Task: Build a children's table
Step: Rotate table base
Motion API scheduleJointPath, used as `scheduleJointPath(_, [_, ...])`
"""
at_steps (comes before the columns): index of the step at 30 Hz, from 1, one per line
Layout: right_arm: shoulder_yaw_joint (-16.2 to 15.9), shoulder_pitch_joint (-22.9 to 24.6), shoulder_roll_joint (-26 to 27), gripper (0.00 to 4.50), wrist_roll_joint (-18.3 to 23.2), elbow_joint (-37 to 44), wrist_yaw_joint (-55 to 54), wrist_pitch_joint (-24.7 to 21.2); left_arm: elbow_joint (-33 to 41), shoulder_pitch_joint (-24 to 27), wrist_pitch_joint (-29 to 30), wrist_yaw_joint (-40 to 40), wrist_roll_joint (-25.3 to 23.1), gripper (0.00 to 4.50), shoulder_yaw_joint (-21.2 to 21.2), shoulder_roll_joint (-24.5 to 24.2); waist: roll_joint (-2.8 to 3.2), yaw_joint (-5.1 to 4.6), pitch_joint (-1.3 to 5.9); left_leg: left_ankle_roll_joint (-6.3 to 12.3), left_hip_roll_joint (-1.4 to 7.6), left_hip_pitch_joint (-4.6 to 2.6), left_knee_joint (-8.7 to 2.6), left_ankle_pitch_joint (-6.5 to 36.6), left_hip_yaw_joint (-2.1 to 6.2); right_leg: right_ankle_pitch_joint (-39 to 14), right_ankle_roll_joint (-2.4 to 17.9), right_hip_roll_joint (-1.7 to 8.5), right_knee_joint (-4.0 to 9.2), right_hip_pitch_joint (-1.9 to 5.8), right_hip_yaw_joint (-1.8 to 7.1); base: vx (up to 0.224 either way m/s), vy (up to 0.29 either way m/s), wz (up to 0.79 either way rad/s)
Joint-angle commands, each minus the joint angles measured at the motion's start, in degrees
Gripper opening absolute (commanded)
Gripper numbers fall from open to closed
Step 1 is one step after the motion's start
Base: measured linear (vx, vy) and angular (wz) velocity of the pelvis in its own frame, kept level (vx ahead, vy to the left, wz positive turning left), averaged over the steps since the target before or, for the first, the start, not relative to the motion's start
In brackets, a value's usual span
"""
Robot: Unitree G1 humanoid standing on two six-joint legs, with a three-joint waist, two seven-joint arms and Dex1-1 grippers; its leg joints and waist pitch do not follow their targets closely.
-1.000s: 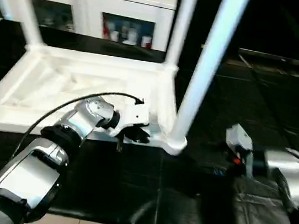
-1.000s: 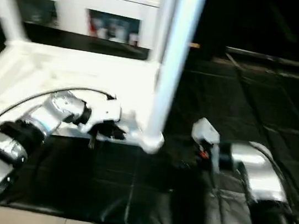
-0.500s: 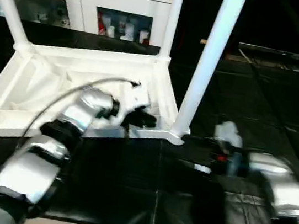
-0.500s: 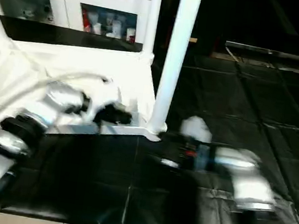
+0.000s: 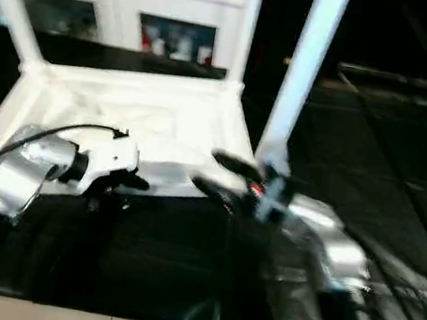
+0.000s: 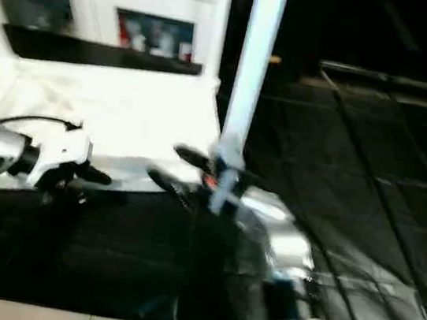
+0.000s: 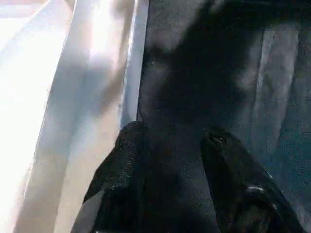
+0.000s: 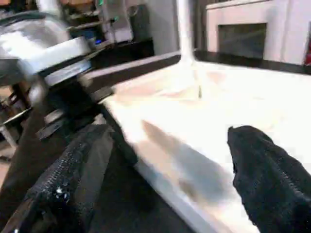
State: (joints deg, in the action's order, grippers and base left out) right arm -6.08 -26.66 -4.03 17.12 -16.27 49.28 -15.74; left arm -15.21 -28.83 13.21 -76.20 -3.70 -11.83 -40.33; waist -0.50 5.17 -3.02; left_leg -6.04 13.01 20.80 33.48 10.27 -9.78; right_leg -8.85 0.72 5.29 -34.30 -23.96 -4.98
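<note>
- At about eight o'clock in the head camera's picture, the left gripper (image 5: 118,186) sits at the near rim of the upturned table top (image 5: 124,116), over the black mat (image 5: 182,267).
- Its two black fingers (image 7: 119,165) stand a little apart in the left wrist view, with only mat between them; they hold nothing, and one finger lies just beside the white rim. Whether it touches the rim cannot be told.
- Toward the centre, the children's table lies upside down on the mat, white all over, its underside facing up with a raised rim around it.
- Legs rise from its corner sockets: one far-left leg (image 5: 9,4) at ten o'clock, one far-right leg (image 5: 248,29) at twelve o'clock, and a near-right leg (image 5: 307,62) standing tall at one o'clock.
- Just right of centre, the right gripper (image 5: 223,176) reaches in toward the near-right corner, at the foot of that leg.
- Its fingers (image 8: 262,165) are spread wide, one over the white underside and one over the mat, so the rim runs between them; they clamp on nothing.
- At twelve o'clock behind the table stands a white cabinet (image 5: 124,4) with glass doors.
</note>
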Motion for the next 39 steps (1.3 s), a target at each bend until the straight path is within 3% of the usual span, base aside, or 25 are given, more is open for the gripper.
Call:
scheduleJointPath(1, [1.30, -0.59, 0.79, 4.02, -0.90, -1.41, -3.43, 0.20, 0.44, 0.24, -2.08, 2.71, -2.66, 2.27, 0.22, -0.12, 0.98, -0.67, 3.52, -1.85, 0.27, -1.15, -4.81, 15.66, -0.47, -15.11, 10.58, 2.21, 3.43, 2.45, 2.78, 0.000, 0.000, 0.00])
scheduleJointPath(3, [1.82, -1.41, 2.77, 4.02, -1.80, -3.14, -7.36, 1.01, -0.08, 0.48, -2.87, 5.37, -4.28, 2.27, 0.02, 0.40, 1.00, -0.82, 3.61, -2.51, 0.10, -0.94, -4.86, 15.62, -0.32, -15.39, 9.95, 2.30, 3.38, 2.73, 2.78, 0.000, 0.000, 0.00])
scheduleJointPath(5, [4.25, -3.38, 7.72, 4.02, -2.54, -7.78, -18.00, 0.74, 0.46, 1.38, -3.50, 9.64, -7.38, 2.27, -1.89, 0.86, 0.98, -1.22, 3.58, -2.94, -0.06, -0.78, -4.91, 16.00, -0.24, -16.55, 9.58, 2.36, 3.44, 2.77, 2.89, 0.000, 0.000, 0.00])
scheduleJointPath(6, [5.53, -4.15, 9.06, 4.02, -2.42, -9.67, -21.66, 0.89, 1.39, 1.92, -2.92, 11.14, -8.62, 2.27, -2.87, 0.63, 1.30, -1.28, 3.62, -3.15, -0.04, -0.76, -4.92, 15.99, -0.13, -16.76, 9.53, 2.49, 3.32, 2.79, 2.93, 0.000, 0.000, 0.00])
scheduleJointPath(9, [7.61, -5.33, 10.56, 4.02, -2.13, -12.70, -26.54, 1.72, 1.61, 2.44, -3.54, 13.54, -10.83, 2.27, -4.41, 0.29, 1.15, -1.99, 3.72, -3.15, -0.18, -0.88, -4.94, 16.38, -0.14, -17.63, 8.96, 2.31, 3.51, 2.73, 2.98, 0.000, 0.000, 0.00])
scheduleJointPath(12, [11.76, -8.04, 10.88, 4.02, -1.52, -18.73, -34.80, 4.56, -0.28, 2.18, -5.15, 20.29, -14.71, 2.27, -4.76, 1.02, 1.32, -1.97, 3.67, -3.42, -0.14, -1.27, -4.83, 16.43, -0.26, -17.19, 9.03, 2.16, 3.63, 2.44, 2.99, 0.000, 0.000, 0.00])
scheduleJointPath(19, [19.73, -13.07, 6.06, 4.02, 0.17, -29.04, -43.40, 10.94, -4.58, -0.57, -10.82, 27.77, -16.55, 2.27, -3.32, 2.32, 0.89, -1.74, 3.94, -2.74, -0.48, -1.03, -4.44, 14.34, -0.50, -14.22, 9.37, 1.72, 3.12, 2.56, 3.28, 0.000, 0.000, 0.00])
scheduleJointPath(25, [22.95, -15.61, 1.41, 4.02, 1.21, -33.80, -45.46, 13.62, -4.74, -1.29, -11.24, 29.12, -14.81, 2.27, -2.86, 3.75, 0.65, -1.30, 4.07, -1.86, -0.59, -0.79, -3.99, 12.77, -0.76, -11.31, 10.57, 1.58, 2.61, 2.70, 3.28, 0.000, 0.000, 0.00])
scheduleJointPath(28, [24.54, -17.46, -1.18, 4.02, 1.38, -37.51, -46.12, 15.97, -6.92, -2.02, -12.61, 32.18, -16.29, 2.27, -3.83, 5.00, 0.22, -1.20, 4.09, -1.53, -0.82, -0.40, -3.82, 12.68, -0.78, -12.71, 9.90, 1.71, 2.70, 3.05, 3.26, 0.000, 0.000, 0.00])
scheduleJointPath(31, [25.77, -17.98, -3.19, 4.02, 1.51, -38.97, -46.21, 16.82, -8.57, -2.59, -13.90, 34.05, -16.40, 2.27, -3.93, 6.75, 0.16, -1.44, 4.15, -1.03, -0.90, -0.36, -3.68, 12.62, -0.78, -13.96, 9.68, 1.71, 2.89, 3.06, 3.17, 0.000, 0.000, 0.00])
scheduleJointPath(35, [26.53, -18.10, -4.62, 4.02, 1.54, -40.51, -46.03, 18.16, -5.49, -1.06, -12.40, 33.17, -9.13, 2.27, -0.60, 11.49, 0.03, -1.70, 4.25, -0.44, -0.83, -0.07, -3.51, 11.96, -0.81, -13.61, 10.76, 1.89, 2.77, 3.21, 3.07, 0.000, 0.000, 0.00])
scheduleJointPath(38, [26.74, -16.38, -5.24, 4.02, 2.79, -38.56, -42.95, 16.62, 5.36, 4.95, -3.58, 26.87, 7.08, 2.27, 4.71, 17.16, -0.07, -1.82, 4.63, 0.84, -0.76, 0.33, -3.07, 9.63, -1.02, -8.49, 12.79, 1.68, 2.00, 3.36, 3.05, 0.000, 0.000, 0.00])
scheduleJointPath(39, [26.59, -15.67, -5.17, 4.02, 3.15, -37.40, -41.62, 15.79, 7.25, 6.44, -1.23, 25.96, 9.23, 2.27, 5.53, 17.08, -0.13, -1.84, 4.67, 1.16, -0.72, 0.53, -3.05, 8.77, -0.98, -7.02, 13.24, 1.73, 1.71, 3.52, 3.08, 0.000, 0.000, 0.00])
